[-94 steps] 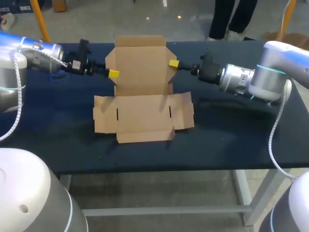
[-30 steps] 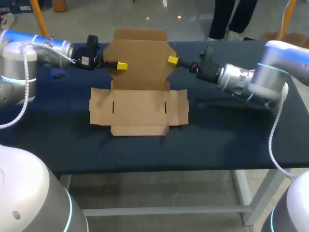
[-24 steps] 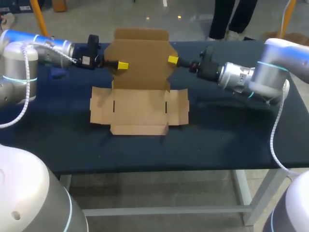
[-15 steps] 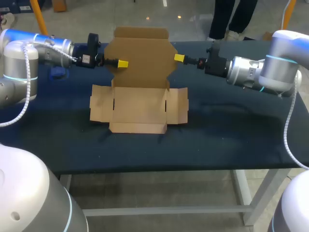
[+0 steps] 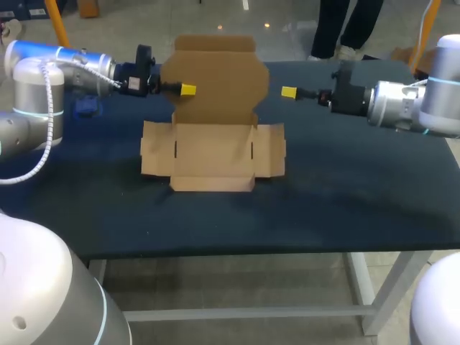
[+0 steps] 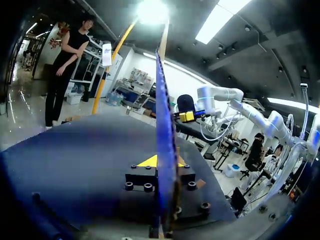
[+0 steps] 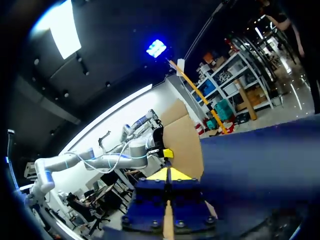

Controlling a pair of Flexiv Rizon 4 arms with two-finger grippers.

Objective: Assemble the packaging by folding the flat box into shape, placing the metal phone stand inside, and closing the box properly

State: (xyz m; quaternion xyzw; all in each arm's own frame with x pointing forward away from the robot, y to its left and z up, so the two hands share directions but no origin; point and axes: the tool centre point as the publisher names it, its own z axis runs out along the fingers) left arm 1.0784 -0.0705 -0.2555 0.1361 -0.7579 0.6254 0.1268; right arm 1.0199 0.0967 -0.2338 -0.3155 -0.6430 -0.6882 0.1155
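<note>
The brown cardboard box [image 5: 213,153] lies unfolded on the dark table, its side flaps flat and its rear lid panel [image 5: 219,77] standing upright. My left gripper [image 5: 187,89] is shut on the lid's left edge. In the left wrist view the panel [image 6: 164,125] runs edge-on between the fingers [image 6: 145,161]. My right gripper [image 5: 289,92] hangs shut and empty to the right of the lid, apart from it. From the right wrist view the box [image 7: 182,140] stands ahead of the right gripper [image 7: 168,174], with the left gripper [image 7: 166,153] at its far edge. No metal phone stand shows.
A small blue object [image 5: 86,106] lies on the table [image 5: 345,187] under my left arm. Bare dark tabletop stretches in front of the box and to its right.
My right gripper opened, let go of the lid's right edge, drew back to the right and shut again. The left gripper closed on the lid's left edge and the box shifted slightly right.
</note>
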